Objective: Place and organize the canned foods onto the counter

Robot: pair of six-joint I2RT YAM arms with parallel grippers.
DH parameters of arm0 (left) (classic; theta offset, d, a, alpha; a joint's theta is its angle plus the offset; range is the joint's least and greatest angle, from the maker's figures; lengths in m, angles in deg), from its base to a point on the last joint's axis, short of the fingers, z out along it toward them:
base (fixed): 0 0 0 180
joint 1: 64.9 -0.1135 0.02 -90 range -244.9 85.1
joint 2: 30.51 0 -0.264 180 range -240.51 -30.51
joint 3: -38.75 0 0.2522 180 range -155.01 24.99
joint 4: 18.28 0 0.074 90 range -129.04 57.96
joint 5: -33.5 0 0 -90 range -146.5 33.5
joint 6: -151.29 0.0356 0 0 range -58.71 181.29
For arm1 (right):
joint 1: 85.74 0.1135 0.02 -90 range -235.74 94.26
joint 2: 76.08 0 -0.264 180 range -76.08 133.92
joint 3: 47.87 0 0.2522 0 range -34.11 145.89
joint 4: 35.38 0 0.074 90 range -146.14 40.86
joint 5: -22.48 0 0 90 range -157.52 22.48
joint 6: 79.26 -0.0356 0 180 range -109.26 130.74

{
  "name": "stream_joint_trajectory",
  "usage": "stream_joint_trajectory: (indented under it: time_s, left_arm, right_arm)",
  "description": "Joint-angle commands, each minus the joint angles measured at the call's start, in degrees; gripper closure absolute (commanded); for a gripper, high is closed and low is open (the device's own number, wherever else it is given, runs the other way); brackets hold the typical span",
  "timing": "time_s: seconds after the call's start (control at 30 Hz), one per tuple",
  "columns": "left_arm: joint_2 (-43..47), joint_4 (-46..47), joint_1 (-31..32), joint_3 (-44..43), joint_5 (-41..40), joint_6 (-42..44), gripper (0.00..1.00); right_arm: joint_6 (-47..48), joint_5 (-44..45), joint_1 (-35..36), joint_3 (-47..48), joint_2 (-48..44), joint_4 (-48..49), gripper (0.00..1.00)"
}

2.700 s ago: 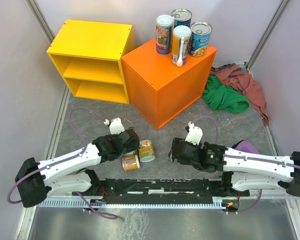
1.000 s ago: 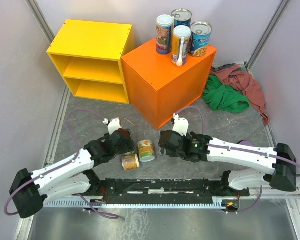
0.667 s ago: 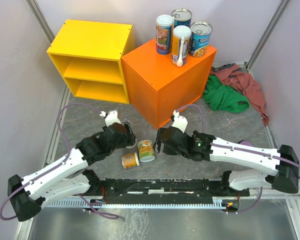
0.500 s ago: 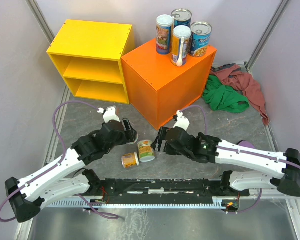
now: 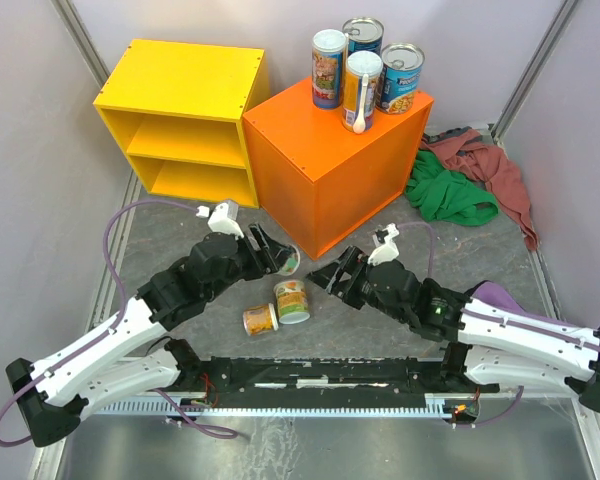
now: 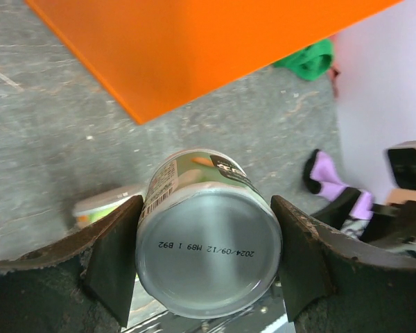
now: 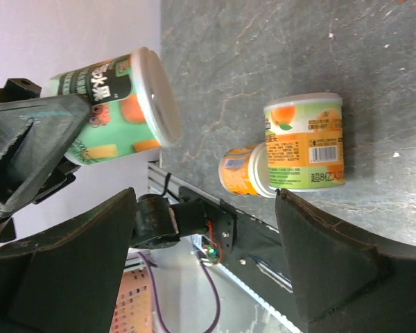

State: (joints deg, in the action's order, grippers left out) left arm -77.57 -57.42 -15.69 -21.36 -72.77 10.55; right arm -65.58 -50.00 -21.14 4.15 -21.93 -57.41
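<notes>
My left gripper [image 5: 277, 256] is shut on a green-labelled can [image 5: 286, 260] and holds it above the floor, just in front of the orange counter [image 5: 320, 150]. In the left wrist view the can's silver end [image 6: 208, 260] sits between both fingers of the left gripper [image 6: 208, 263]. Several cans [image 5: 363, 70] stand at the counter's back corner. A green-orange can [image 5: 291, 300] and a small orange can [image 5: 261, 321] rest on the floor. My right gripper [image 5: 330, 278] is open and empty to their right. Its wrist view shows the right gripper [image 7: 208, 270], both floor cans [image 7: 305, 142] and the held can [image 7: 118, 111].
A yellow open shelf unit [image 5: 180, 100] stands left of the counter. Green cloth [image 5: 450, 195] and red cloth [image 5: 490, 170] lie to the right of it. A purple object [image 5: 495, 293] lies by the right arm. The arms' base rail [image 5: 310, 375] runs along the near edge.
My left gripper has risen from the floor with the green-labelled can and moved toward the counter. My right gripper reached left toward the floor cans, then drew back slightly and tilted.
</notes>
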Motion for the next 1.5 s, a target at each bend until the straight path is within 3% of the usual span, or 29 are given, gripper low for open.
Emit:
stream_joint_trajectory:
  time_s: [0.0, 0.37, 0.87, 1.47]
  left_arm:
    - [1.52, 14.04, -0.26, -1.92, 4.79, -7.60, 0.97]
    - [-0.21, 25.04, -0.26, 1.49, 11.63, -21.06, 0.97]
    - [-1.27, 36.73, -0.27, 4.98, 15.44, -32.46, 0.97]
    - [-1.91, 46.47, -0.28, 9.61, 18.06, -40.26, 0.97]
  right_arm:
    - [-3.43, -2.31, -1.68, -3.66, -2.65, 13.25, 0.11]
    - [-3.35, -3.41, -2.47, -6.80, -6.18, 25.23, 0.11]
    - [-4.72, -2.06, -3.19, -9.82, -8.28, 31.70, 0.11]
    - [-5.25, -4.22, -6.57, -9.47, -5.46, 38.84, 0.11]
